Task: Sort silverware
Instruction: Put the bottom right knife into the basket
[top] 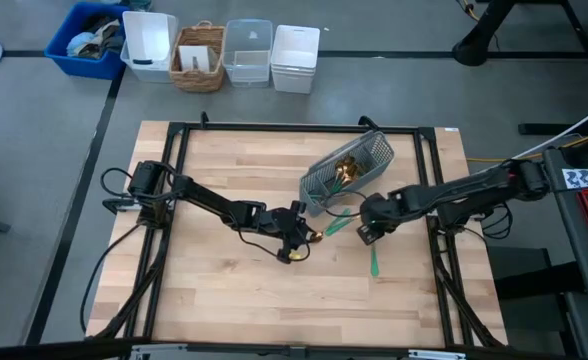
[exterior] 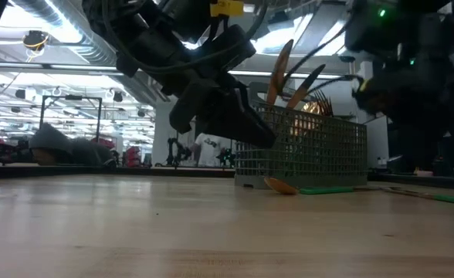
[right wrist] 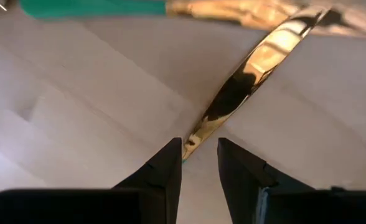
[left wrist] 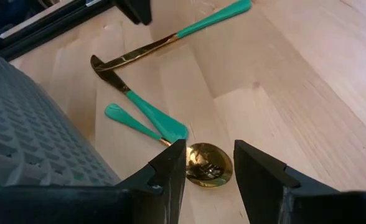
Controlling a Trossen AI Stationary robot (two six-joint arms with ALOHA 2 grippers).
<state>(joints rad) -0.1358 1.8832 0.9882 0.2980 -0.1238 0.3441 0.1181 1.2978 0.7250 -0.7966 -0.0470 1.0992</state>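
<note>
High view: most silverware (top: 346,170) stands in the upright mesh caddy (top: 372,158) mid-worktop (top: 224,290); a few pieces lie loose just beside it, so sorting appears barely begun. Bare board lies toward the near edge.

Low view: caddy upright-looking, blades and tines protruding.

Left wrist view: left hand (left wrist: 209,163) unclenched, straddling a gold spoon (left wrist: 205,167); caddy wall close alongside.

Right wrist view: right hand (right wrist: 199,157) unclenched over a gold knife blade (right wrist: 258,65).

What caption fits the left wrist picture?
Open left gripper over a gold spoon, beside a knife and the mesh caddy.
</note>
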